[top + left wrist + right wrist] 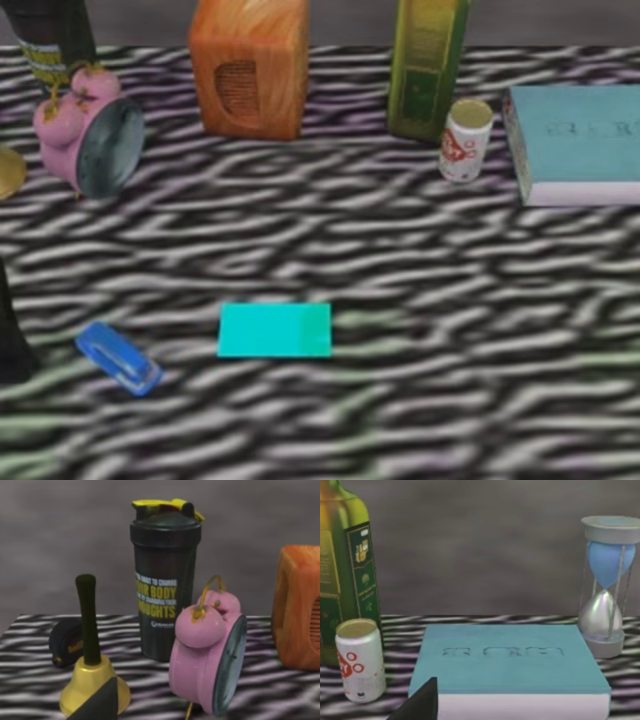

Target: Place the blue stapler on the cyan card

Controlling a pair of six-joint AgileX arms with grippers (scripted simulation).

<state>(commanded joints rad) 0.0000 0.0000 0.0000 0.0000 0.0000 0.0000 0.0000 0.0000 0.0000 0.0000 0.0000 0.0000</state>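
Note:
The blue stapler (118, 357) lies slantwise on the striped cloth near the front left of the top view. The cyan card (275, 330) lies flat a short way to its right, apart from it, with nothing on it. A dark part of my left arm (10, 340) shows at the top view's left edge, just left of the stapler. Only a dark corner of my left gripper (97, 705) enters the left wrist view, and a dark corner of my right gripper (422, 702) the right wrist view. Neither wrist view shows the stapler or the card.
Along the back stand a pink alarm clock (85, 130), a black shaker bottle (165, 580), a gold bell (92, 680), an orange box (250, 65), a green bottle (428, 65), a white can (466, 140), a thick light-blue book (575, 145) and an hourglass (607, 585).

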